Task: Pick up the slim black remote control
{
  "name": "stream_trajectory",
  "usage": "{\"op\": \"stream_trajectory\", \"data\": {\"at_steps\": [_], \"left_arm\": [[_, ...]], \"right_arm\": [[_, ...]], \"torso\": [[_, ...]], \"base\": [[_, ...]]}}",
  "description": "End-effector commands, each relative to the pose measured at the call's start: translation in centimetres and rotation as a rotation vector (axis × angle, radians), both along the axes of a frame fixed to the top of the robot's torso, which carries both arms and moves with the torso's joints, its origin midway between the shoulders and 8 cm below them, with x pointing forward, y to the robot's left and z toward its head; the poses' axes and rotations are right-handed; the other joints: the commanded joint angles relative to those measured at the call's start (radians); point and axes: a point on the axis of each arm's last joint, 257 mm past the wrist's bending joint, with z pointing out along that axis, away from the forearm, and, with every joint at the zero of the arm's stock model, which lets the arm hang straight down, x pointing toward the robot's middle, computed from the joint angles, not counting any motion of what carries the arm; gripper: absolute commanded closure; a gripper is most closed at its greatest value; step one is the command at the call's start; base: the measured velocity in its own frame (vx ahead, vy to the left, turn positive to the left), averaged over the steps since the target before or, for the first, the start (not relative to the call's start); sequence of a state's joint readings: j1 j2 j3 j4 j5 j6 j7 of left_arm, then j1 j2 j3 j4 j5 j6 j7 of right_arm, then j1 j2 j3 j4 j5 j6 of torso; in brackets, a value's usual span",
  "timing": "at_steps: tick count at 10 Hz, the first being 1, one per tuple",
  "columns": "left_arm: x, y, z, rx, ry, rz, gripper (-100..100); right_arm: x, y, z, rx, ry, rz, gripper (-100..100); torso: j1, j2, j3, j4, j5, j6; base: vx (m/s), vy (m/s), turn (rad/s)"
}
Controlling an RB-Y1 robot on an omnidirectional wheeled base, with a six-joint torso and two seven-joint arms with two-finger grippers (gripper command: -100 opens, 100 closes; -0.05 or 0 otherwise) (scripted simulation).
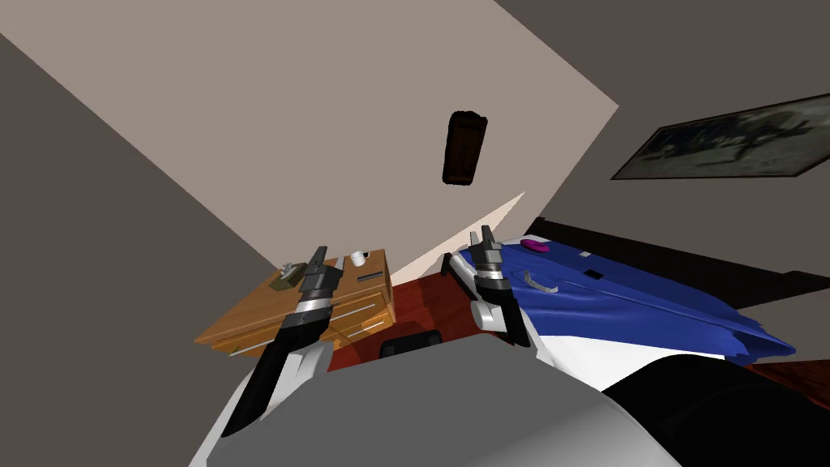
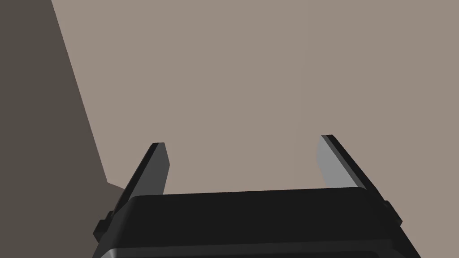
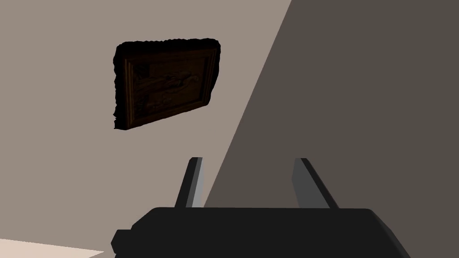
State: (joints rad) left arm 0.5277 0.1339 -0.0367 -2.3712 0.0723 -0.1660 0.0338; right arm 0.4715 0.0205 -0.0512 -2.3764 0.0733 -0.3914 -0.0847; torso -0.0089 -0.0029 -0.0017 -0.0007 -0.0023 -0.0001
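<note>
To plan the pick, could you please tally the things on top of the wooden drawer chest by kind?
Slim dark remote: 1
White mug: 1
Olive box with a pale tuft on top: 1
Total: 3

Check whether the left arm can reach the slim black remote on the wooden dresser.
Not from here: left gripper is open, but well short of the remote on the dresser, nothing between them, and it points at the wall.

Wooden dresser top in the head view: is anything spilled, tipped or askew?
Nothing stands out. The white mug stands upright, the slim black remote lies flat beside it, and no spill shows on the dresser.
</note>
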Motion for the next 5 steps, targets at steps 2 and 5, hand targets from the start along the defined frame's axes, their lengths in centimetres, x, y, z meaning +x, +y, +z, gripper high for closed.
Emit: {"op": "stream_trajectory", "data": {"at_steps": [2, 5], "left_arm": [[0.5, 0.1, -1.5, -0.006, 0.059, 0.0, -100], [0.9, 0.5, -4.2, -0.02, 0.161, 0.004, -100]], "right_arm": [[0.0, 0.0, 0.0, 0.0, 0.0, 0.0, 0], [0.0, 0.0, 0.0, 0.0, 0.0, 0.0, 0]], "torso": [[0.001, 0.001, 0.0, 0.0, 0.001, 0.0], [0.004, 0.001, 0.001, 0.0, 0.001, 0.0]], "base": [[0.03, -0.085, -0.052], [0.041, -0.084, -0.067]]}}
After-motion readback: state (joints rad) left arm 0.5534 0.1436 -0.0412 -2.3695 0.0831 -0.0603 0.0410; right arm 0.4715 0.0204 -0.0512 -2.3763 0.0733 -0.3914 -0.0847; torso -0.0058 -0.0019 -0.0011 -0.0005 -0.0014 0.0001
